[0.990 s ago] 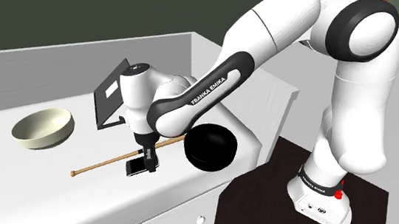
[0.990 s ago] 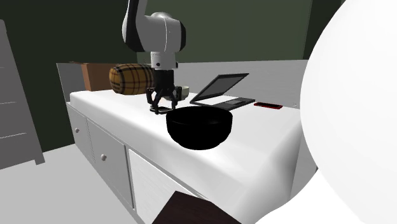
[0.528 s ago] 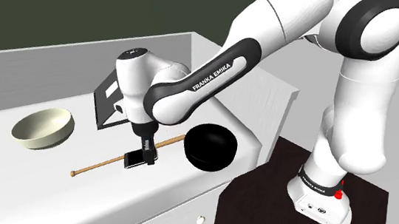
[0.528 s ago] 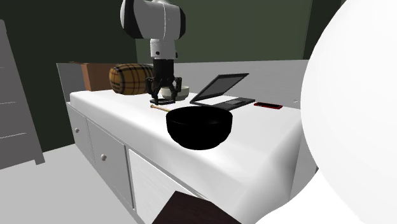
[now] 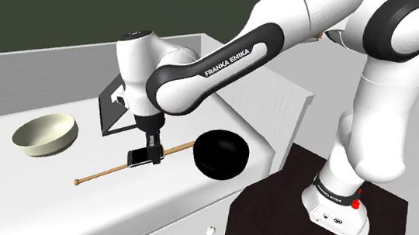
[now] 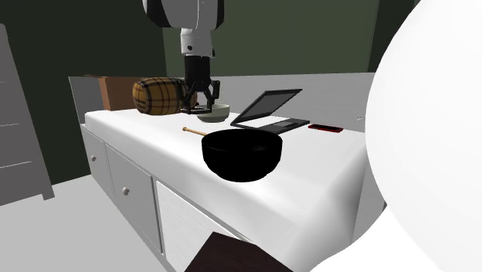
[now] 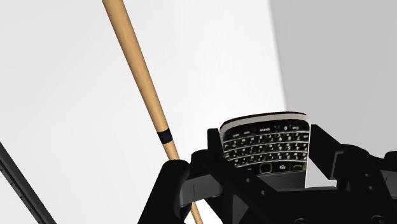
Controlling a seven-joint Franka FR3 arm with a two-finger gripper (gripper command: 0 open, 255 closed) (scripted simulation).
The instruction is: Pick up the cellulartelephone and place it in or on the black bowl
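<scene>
The black gripper point(image 5: 145, 159) is clamped on the flat, rectangular, keypad-faced cellulartelephone point(image 7: 266, 150), suspended above the smooth white counter point(image 5: 38, 191) over a slender wooden rod point(image 7: 141, 83), near the round black bowl point(image 5: 224, 155).

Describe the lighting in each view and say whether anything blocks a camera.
Shoulder view: even light, the black bowl almost featureless. Second exterior view: dimmer, with a large white rounded shape close to the camera covering its right side. Wrist view: bright white counter, keys readable on the phone clasped in the hand.
</scene>
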